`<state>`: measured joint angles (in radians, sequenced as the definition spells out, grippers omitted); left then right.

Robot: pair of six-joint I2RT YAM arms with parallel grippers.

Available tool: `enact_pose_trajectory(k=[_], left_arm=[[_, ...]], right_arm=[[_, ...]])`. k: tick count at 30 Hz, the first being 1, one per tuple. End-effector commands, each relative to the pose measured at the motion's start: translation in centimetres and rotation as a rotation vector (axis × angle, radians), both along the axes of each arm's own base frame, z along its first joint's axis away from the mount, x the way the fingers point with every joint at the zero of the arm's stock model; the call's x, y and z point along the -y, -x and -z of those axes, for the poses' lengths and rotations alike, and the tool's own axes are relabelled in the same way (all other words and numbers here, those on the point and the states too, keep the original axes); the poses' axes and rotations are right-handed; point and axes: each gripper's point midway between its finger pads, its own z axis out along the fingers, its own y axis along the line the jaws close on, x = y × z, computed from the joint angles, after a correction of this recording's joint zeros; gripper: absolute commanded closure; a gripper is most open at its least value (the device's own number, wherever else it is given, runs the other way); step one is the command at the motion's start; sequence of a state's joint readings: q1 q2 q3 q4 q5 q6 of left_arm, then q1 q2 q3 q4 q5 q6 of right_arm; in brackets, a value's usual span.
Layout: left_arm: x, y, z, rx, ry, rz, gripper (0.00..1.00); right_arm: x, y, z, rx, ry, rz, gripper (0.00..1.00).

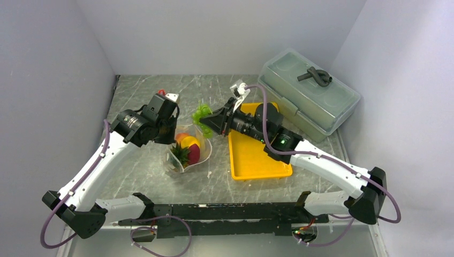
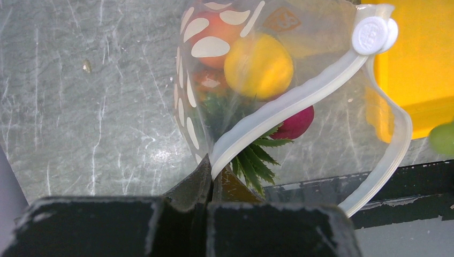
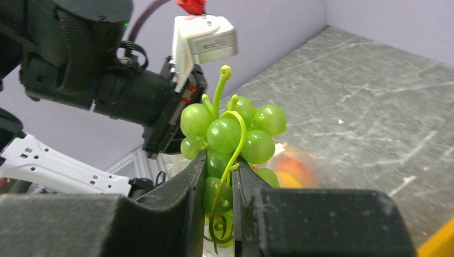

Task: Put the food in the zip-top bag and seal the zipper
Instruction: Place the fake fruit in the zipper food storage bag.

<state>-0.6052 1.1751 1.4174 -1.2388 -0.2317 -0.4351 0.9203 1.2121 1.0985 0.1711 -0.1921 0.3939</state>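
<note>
The dotted clear zip-top bag [image 1: 187, 155] stands open on the table, with the pineapple [image 1: 181, 153], an orange fruit [image 2: 214, 32], the lemon [image 2: 258, 65] and a red piece [image 2: 293, 124] inside. My left gripper [image 2: 212, 170] is shut on the bag's whitish zipper strip [image 2: 300, 95] and holds the mouth open. My right gripper [image 3: 219, 176] is shut on the green grape bunch [image 3: 230, 128], held in the air just right of and behind the bag's mouth; the bunch also shows in the top view [image 1: 201, 113].
The yellow tray [image 1: 257, 152] lies right of the bag under my right arm. A grey-green lidded box [image 1: 308, 96] stands at the back right. The two grippers are close together above the bag.
</note>
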Motion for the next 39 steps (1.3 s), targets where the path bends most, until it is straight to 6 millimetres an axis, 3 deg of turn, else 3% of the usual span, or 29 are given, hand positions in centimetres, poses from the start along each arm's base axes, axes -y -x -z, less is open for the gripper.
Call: enact_pose_trajectory(k=[1,6,15,28,29,30,31,32,33,34,35,36,39], left_arm=[[0.3,0.1,-0.9,0.023,0.042,0.002,1.00],[0.2,0.3,-1.0,0.024,0.047,0.004,1.00],[0.0,0.4,-1.2,0.031,0.044,0.003,1.00],[0.0,0.7,-1.8,0.043,0.057,0.007,1.00],[0.1,0.7,-1.9,0.043,0.061,0.010,1.00],[0.1,0.7,-1.8,0.042,0.062,0.012,1.00],[0.1,0.7,-1.9,0.042,0.063,0.013,1.00],[0.1,0.7,-1.9,0.042,0.063,0.013,1.00],[0.1,0.7,-1.9,0.043,0.064,0.013,1.00],[0.1,0.7,-1.9,0.043,0.062,0.015,1.00],[0.1,0.8,-2.0,0.042,0.064,0.016,1.00],[0.1,0.8,-2.0,0.042,0.063,0.017,1.00],[0.0,0.9,-2.1,0.044,0.064,0.018,1.00]], right_arm=[[-1.3,1.4,-3.5,0.084,-0.125,-0.052,0.99],[-3.2,2.4,-2.3,0.065,-0.103,-0.094,0.99],[-5.9,2.8,2.5,-0.005,-0.004,-0.133,0.99],[-7.0,4.2,9.2,-0.110,0.159,-0.169,0.99],[-7.1,4.4,9.5,-0.115,0.166,-0.173,0.49],[-7.1,4.5,9.7,-0.119,0.174,-0.176,0.96],[-7.1,4.6,10.0,-0.124,0.182,-0.178,1.00],[-6.7,3.0,10.2,-0.122,0.190,-0.079,1.00],[-7.2,5.0,10.4,-0.132,0.195,-0.192,1.00],[-7.3,5.1,10.7,-0.138,0.204,-0.196,1.00],[-6.8,3.7,11.3,0.179,0.334,-0.208,1.00],[-6.6,2.8,11.7,0.298,0.400,-0.201,1.00],[-6.4,1.7,12.2,0.335,0.469,-0.161,1.00]])
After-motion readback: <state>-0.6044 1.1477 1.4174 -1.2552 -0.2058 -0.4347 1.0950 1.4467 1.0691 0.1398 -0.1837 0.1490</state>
